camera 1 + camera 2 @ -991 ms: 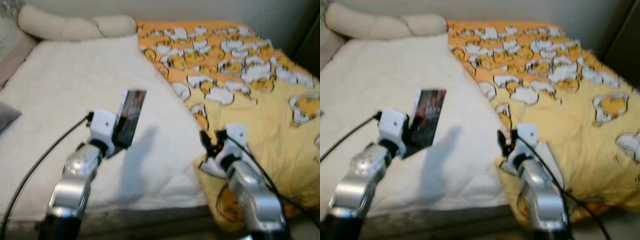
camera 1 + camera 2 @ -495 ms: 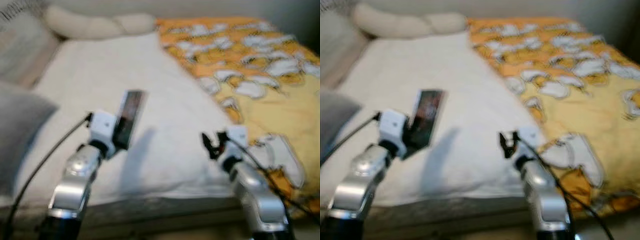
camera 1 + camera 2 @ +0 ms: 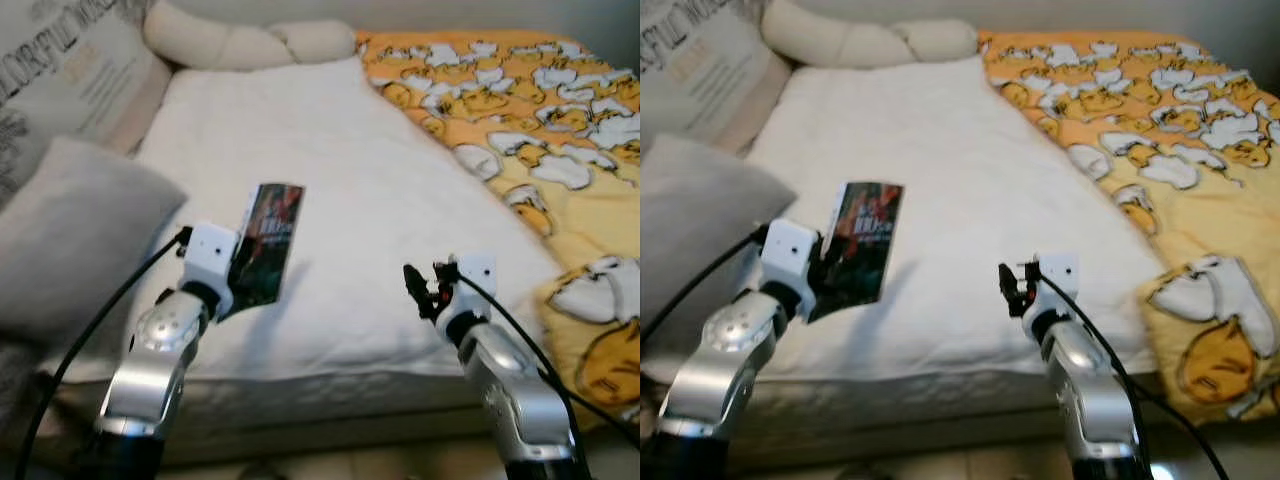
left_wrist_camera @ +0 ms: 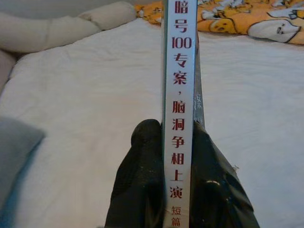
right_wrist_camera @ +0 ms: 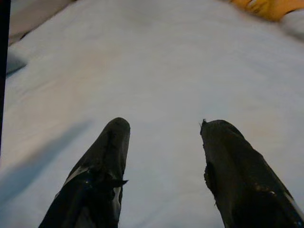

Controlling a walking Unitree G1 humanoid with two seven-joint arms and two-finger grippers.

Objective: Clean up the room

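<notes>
Gripping one book (image 3: 268, 248), left gripper (image 4: 176, 190), right gripper (image 5: 164, 137) spread, two pillows.

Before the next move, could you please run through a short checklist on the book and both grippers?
1. Left gripper shut on the book: ok.
2. Book held upright above the white mattress, spine toward the wrist camera: ok.
3. Right gripper open, holding nothing: ok.
4. Grey pillow apart from the book: ok.
5. Place to put the book away: cannot tell.

Bed (image 3: 370, 200) mid open; pillow (image 3: 70, 240) blocks left.
</notes>
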